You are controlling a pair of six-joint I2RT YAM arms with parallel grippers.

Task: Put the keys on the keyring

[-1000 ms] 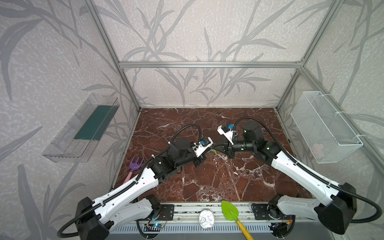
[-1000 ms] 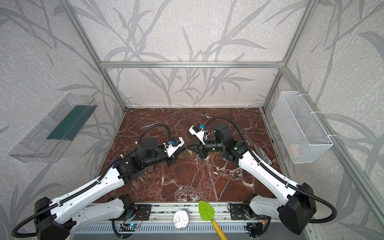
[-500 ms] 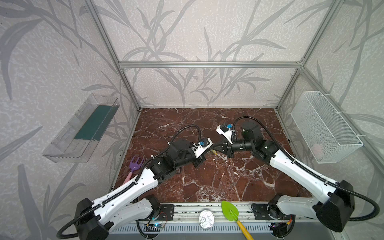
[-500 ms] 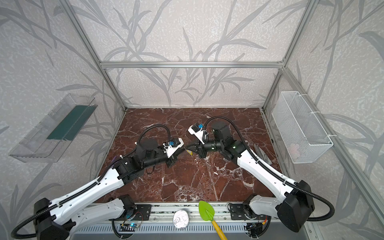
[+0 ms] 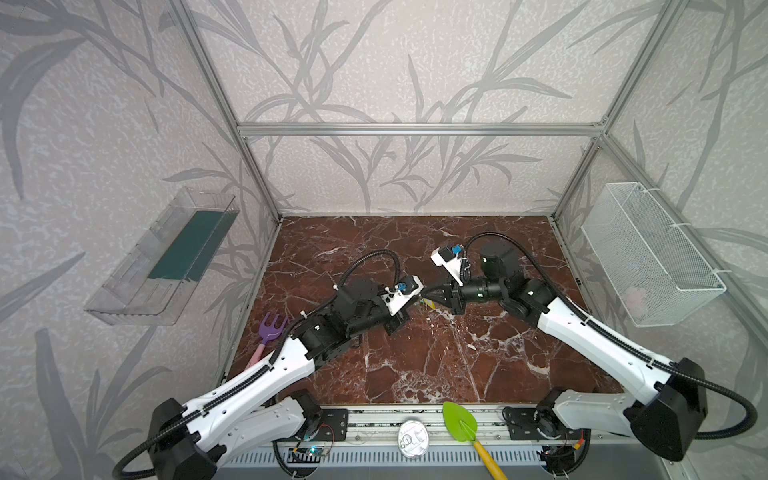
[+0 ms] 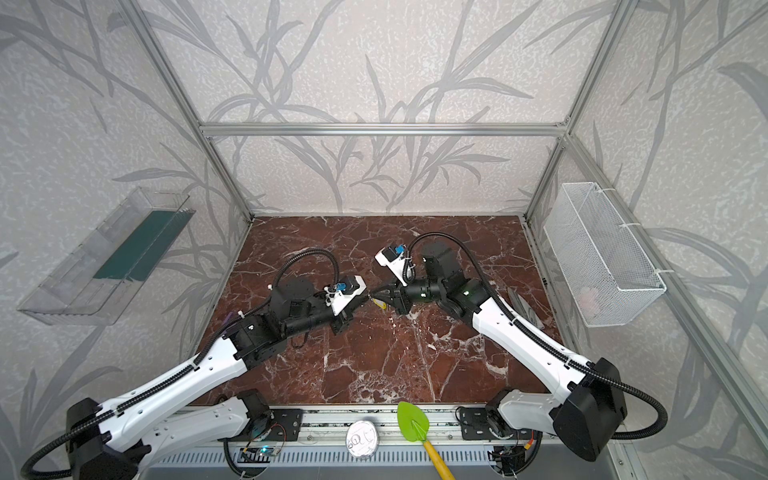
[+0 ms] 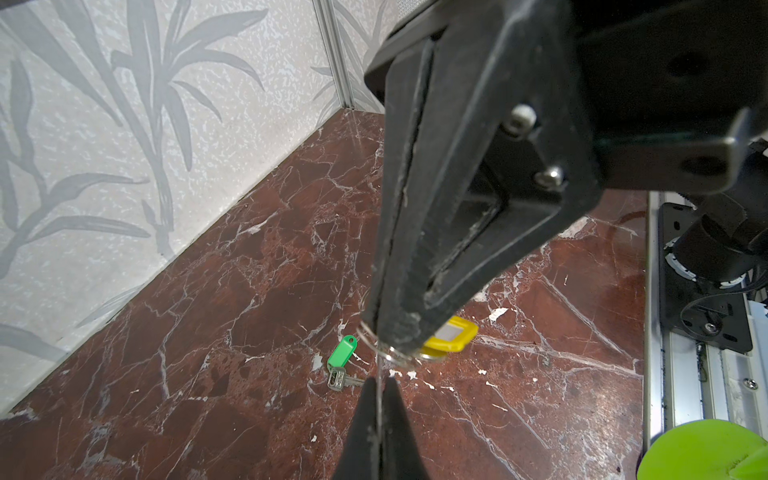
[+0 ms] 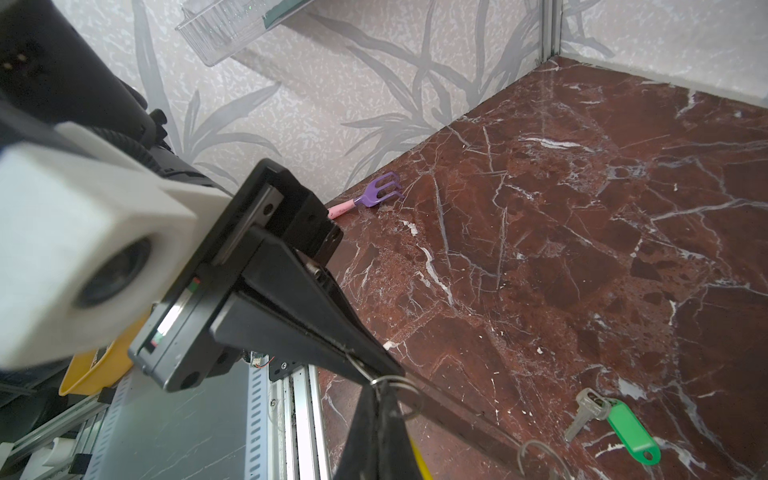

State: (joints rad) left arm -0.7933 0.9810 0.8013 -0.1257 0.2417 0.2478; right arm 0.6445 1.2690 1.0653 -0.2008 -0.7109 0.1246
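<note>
Left end effector (image 8: 384, 365): its jaws are pressing fully together and pinching a thin wire ring (image 8: 392, 379) at the very tip. It is hanging above the middle of the table (image 5: 415, 365).
Right end effector (image 7: 395, 336): its jaws are also clamping tight, gripping the yellow-tag key (image 7: 451, 336) at its ring end. The tag is hanging just behind the fingertips.
Meeting point: the two tips are facing each other nose to nose, touching or nearly so. Whether the metal loops between them are linked cannot be told.
Green-tag key (image 7: 341, 356): it is lying flat on the table just below the two tips, near the table's middle, and neither arm is touching it.
Flat grey thing: it is showing in a top view near the table's right edge. The right arm is hiding most of it, so its outline cannot be made out.
Purple fork (image 5: 272, 328): it is lying by the table's left edge, well apart from the tips.
Green trowel (image 5: 459, 419): it is resting on the metal rail beyond the table's front edge.
</note>
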